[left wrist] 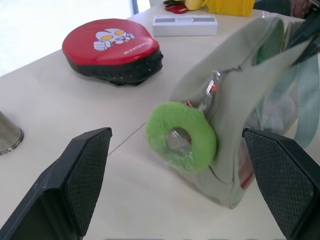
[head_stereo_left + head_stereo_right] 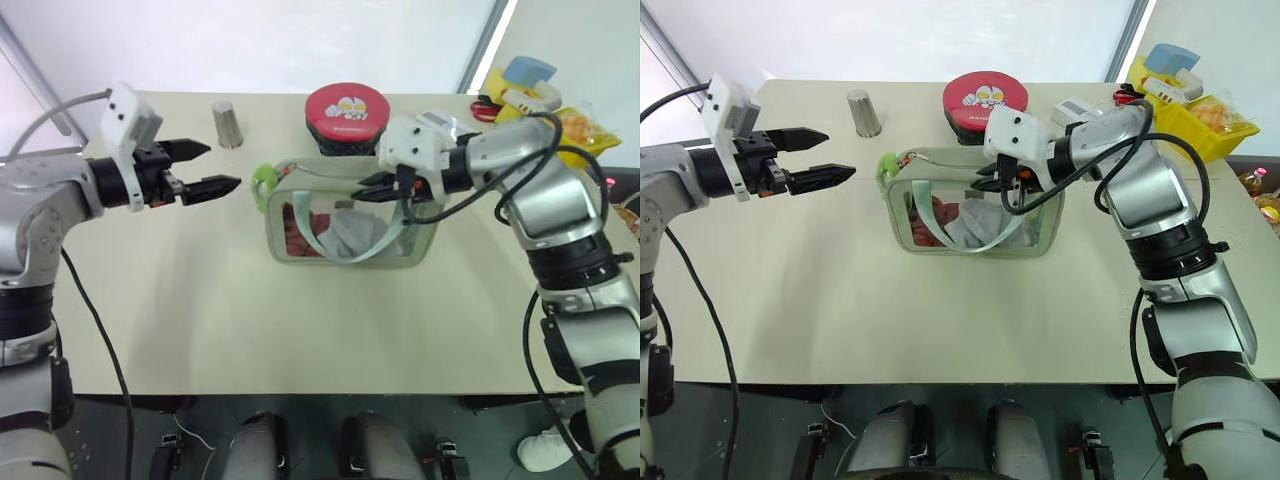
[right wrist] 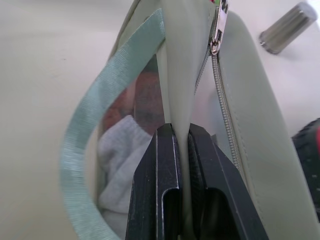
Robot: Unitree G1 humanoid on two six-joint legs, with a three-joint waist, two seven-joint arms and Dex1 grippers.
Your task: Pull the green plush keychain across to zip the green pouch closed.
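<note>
A: Right gripper (image 3: 182,145) pinched on the green pouch (image 2: 345,225)'s top edge, mid-surface (image 2: 200,320). Green plush keychain (image 1: 181,137) hung off its left end.

B: Left gripper (image 2: 215,168) spread wide just beside it, apart. Bare surface in front.

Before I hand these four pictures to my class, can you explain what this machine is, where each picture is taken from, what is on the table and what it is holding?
It is a humanoid robot with two arms, each ending in a two-fingered gripper. Two pictures look down from its head; the other two come from cameras on its wrists. On the table stand a green pouch, a round red pad and a small metal cup. The right gripper is shut on the pouch's top edge. The left gripper is open, holding nothing, facing the green plush keychain on the zipper pull.
</note>
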